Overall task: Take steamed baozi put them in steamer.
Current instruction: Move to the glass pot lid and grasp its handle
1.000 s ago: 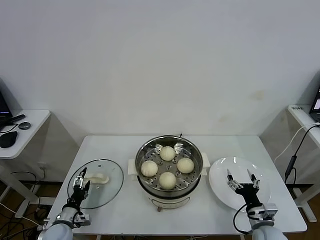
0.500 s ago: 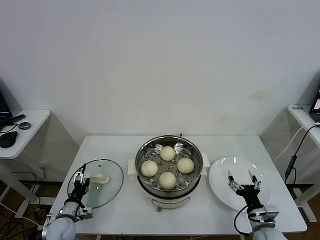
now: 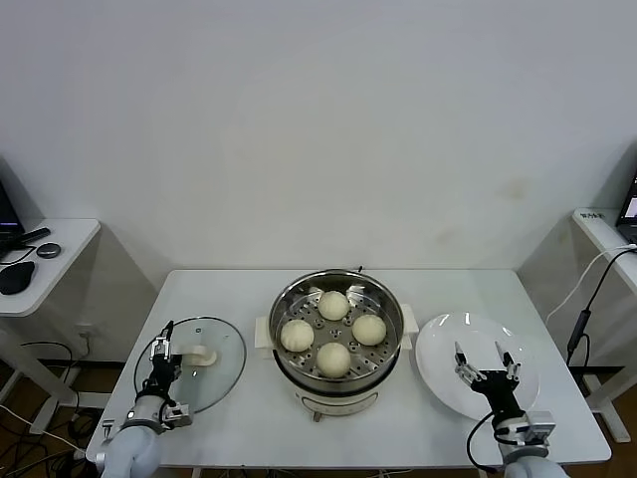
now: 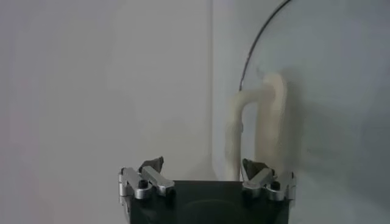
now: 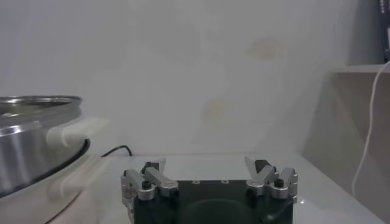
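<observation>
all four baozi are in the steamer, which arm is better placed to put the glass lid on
Left, probably. The left claw sits open over the left side of the glass lid, facing its white handle. The right claw hovers open over the plate, across the steamer.

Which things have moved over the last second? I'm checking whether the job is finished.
Only the left arm clearly moved: the left gripper slid a little over the glass lid, the right gripper stayed almost still over the white plate. Both stayed open and empty; nothing was grasped or released. The four buns in the steamer, the lid and the plate stayed put.
</observation>
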Tool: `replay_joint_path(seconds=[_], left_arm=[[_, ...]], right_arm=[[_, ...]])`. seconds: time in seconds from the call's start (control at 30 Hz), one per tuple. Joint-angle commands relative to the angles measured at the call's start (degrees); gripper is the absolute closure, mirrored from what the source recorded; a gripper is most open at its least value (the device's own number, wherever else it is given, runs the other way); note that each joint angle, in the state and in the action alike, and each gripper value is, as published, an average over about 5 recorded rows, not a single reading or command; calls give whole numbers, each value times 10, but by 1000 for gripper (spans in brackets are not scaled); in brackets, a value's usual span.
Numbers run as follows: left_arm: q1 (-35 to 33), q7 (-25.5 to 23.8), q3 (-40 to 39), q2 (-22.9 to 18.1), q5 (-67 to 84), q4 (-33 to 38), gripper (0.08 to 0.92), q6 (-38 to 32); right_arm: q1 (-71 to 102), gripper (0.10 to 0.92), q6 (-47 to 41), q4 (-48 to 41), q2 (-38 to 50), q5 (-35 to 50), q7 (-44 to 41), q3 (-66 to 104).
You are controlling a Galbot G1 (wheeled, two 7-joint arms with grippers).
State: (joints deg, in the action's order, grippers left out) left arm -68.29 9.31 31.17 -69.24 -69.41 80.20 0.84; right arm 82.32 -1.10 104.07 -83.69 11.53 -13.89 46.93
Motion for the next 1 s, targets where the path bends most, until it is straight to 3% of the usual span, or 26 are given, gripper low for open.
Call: replay_joint_path(seconds=[0.03, 0.43, 0.83, 1.0], left_arm=[[18, 21, -5, -4, 0, -27, 177, 7], [20, 31, -5, -1, 0, -46, 204, -7], [19, 10, -1, 1, -8, -35, 536, -15], [0, 26, 8, -7, 36, 29, 683, 46]], right_arm=[[1, 203, 0, -2, -1, -2, 1, -1], [2, 203, 2, -5, -2, -8, 2, -1], [4, 203, 0, -1, -5, -10, 3, -6], [4, 203, 0, -1, -6, -10, 4, -9]])
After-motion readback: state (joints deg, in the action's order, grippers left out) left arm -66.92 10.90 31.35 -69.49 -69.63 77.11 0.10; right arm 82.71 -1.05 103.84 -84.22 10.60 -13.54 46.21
